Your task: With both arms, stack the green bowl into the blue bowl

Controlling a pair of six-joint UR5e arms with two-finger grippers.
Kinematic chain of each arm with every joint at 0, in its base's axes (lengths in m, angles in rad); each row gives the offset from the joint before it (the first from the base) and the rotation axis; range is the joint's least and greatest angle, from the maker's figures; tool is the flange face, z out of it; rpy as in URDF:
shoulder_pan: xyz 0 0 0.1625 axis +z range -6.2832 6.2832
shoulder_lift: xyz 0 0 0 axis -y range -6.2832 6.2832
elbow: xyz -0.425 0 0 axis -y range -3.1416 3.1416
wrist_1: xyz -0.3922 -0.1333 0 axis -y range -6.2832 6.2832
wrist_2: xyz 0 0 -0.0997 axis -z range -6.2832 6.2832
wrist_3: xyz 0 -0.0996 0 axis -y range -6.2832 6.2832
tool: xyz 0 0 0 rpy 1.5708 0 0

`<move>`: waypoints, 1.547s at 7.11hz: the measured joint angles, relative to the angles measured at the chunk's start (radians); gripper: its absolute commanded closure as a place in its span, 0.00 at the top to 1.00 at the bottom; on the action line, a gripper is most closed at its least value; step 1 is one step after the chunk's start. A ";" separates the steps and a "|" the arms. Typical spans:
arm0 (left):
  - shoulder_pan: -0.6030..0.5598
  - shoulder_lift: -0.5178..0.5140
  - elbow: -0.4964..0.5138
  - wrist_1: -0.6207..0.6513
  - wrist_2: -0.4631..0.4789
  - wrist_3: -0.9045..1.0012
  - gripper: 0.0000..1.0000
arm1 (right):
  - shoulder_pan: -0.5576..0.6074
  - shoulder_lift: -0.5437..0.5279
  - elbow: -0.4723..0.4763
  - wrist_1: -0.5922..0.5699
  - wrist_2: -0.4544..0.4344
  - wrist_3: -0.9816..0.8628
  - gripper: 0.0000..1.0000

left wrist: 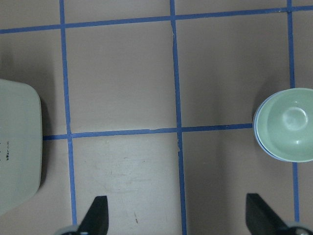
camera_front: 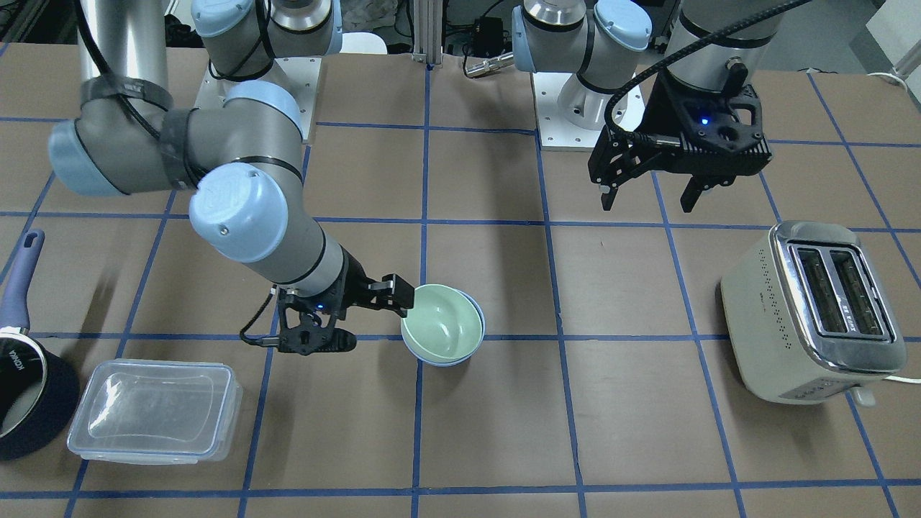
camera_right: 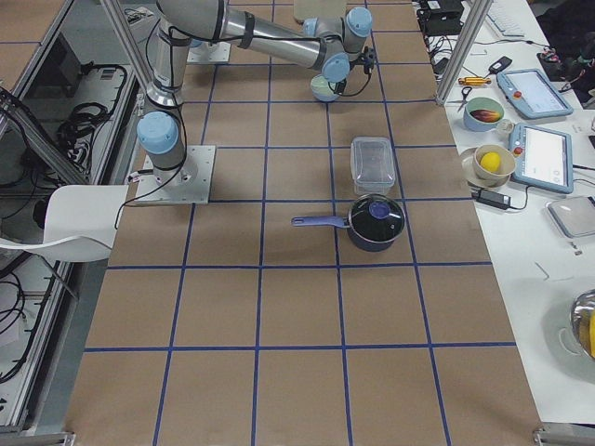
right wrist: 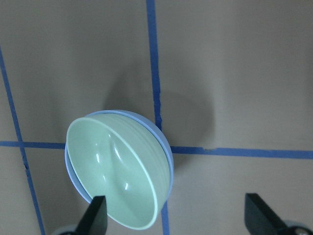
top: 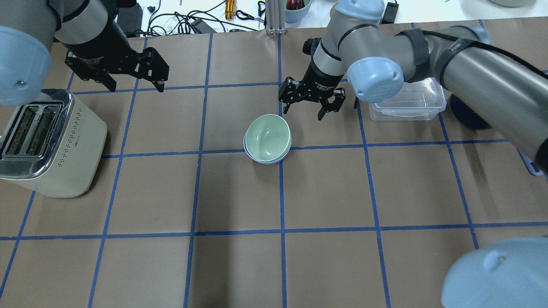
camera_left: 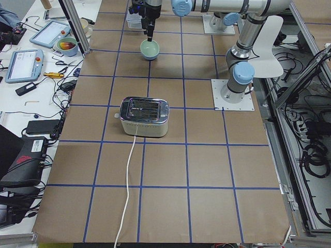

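Mint-green and smooth, the round plastic green bowl [camera_front: 440, 320] sits nested inside the round pale sky-blue plastic blue bowl [camera_front: 440, 362], somewhat tilted, so that only a thin blue rim shows around and beneath it. The blue bowl stands on the brown paper-covered table [top: 385, 192], on a crossing of the blue tape lines. The right arm's black two-finger pincer [top: 304, 112] hangs just beside the blue bowl on the robot's right side, its fingers spread apart and clamped on nothing. In the right wrist view the nested bowls lie toward one fingertip rather than midway between the two, and whether that finger touches the green rim cannot be told. The left arm's black pincer [top: 136, 87] hangs well apart from the blue bowl on the robot's left side, raised over the table, its fingers likewise spread wide and holding nothing. Farther out on that same side of the blue bowl stands a cream and chrome two-slot toaster [top: 51, 145]. On the opposite side of the blue bowl, beyond the right pincer, lie a clear rectangular lidded plastic container [top: 406, 102] and a dark navy saucepan with a handle [camera_front: 29, 388].
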 measured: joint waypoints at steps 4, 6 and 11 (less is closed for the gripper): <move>0.000 0.000 0.001 -0.001 0.000 -0.004 1.00 | -0.127 -0.272 -0.018 0.353 -0.199 -0.030 1.00; 0.010 0.001 0.016 0.001 -0.006 -0.003 1.00 | -0.135 -0.350 -0.020 0.437 -0.243 -0.032 1.00; 0.034 0.024 0.024 -0.007 -0.008 -0.014 1.00 | -0.133 -0.379 -0.023 0.453 -0.272 -0.030 1.00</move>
